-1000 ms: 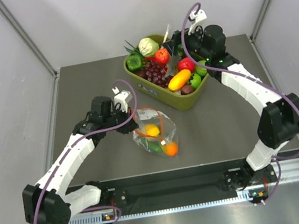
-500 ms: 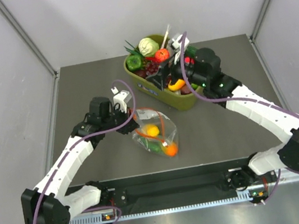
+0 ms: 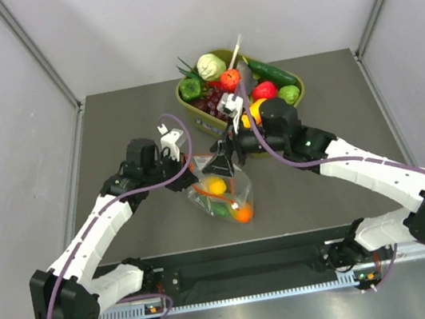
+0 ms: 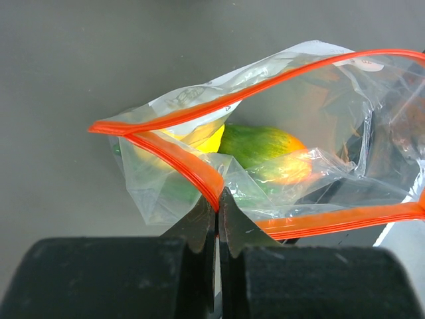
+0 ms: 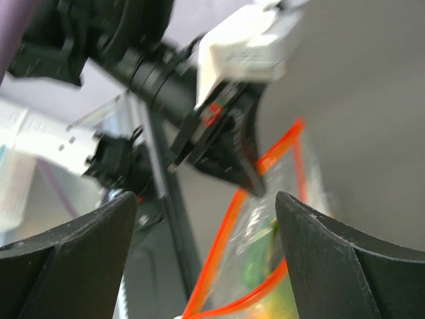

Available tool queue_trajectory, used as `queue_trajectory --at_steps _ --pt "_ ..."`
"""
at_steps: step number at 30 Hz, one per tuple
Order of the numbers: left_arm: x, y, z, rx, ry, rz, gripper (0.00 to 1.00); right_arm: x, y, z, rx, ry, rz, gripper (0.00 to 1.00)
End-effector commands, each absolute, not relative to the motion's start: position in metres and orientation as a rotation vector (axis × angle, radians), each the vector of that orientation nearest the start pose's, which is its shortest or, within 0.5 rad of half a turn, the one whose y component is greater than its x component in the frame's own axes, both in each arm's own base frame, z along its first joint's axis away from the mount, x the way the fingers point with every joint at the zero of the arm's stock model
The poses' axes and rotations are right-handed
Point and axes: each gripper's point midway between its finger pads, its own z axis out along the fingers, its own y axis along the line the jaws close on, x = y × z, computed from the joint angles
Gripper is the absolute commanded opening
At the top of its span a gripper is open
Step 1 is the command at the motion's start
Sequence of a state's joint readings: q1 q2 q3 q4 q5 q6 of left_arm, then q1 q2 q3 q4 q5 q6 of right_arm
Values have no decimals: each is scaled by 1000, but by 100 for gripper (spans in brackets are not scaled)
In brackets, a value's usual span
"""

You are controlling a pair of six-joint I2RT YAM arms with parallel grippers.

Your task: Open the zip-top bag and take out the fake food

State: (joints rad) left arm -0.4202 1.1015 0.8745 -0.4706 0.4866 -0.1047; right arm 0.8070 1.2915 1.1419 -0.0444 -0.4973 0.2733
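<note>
The zip-top bag point(image 3: 222, 192) is lying on the surface point(image 3: 125, 117) at mid-scene, just near of the olive tub point(image 3: 193, 112), with its mouth gaping and a yellow lemon point(image 3: 216, 185) and an orange-and-green fruit point(image 3: 242, 213) sitting inside. The left pincer point(image 4: 217, 199) is gripping the bag's orange-red zip strip point(image 4: 179, 166) with its jaws pressed together on the left lip. The right pincer point(image 3: 221, 162) is hovering over the far end of the bag with its jaws standing wide apart, holding nothing.
</note>
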Motion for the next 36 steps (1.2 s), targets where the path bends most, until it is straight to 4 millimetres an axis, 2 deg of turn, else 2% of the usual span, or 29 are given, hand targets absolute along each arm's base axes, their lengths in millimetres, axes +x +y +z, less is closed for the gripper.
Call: queue_trajectory --at_steps 1,3,5,9,14,19,25,32,36 --pt "244 -206 192 633 2129 -850 0 180 368 307 -979 1705 1315 84" --pt "244 -206 191 631 2131 -851 0 168 376 298 -1036 1730 1373 84" --pt "244 -206 192 634 2128 -854 0 167 381 287 -1046 1788 1377 83" --pt "243 -206 194 637 2121 -857 0 182 386 262 -990 1912 1312 79" --pt "241 -207 194 648 2118 -868 0 201 390 238 -923 2009 1223 79" --pt "240 -208 194 653 2117 -880 0 226 382 223 -797 2067 1079 79" --pt "237 -210 196 662 2111 -899 0 254 361 212 -638 2100 907 78" --pt "234 -213 197 680 2104 -930 0 271 344 188 -582 2149 744 73" --pt "230 -216 201 697 2085 -961 0 280 339 177 -569 2158 650 67"
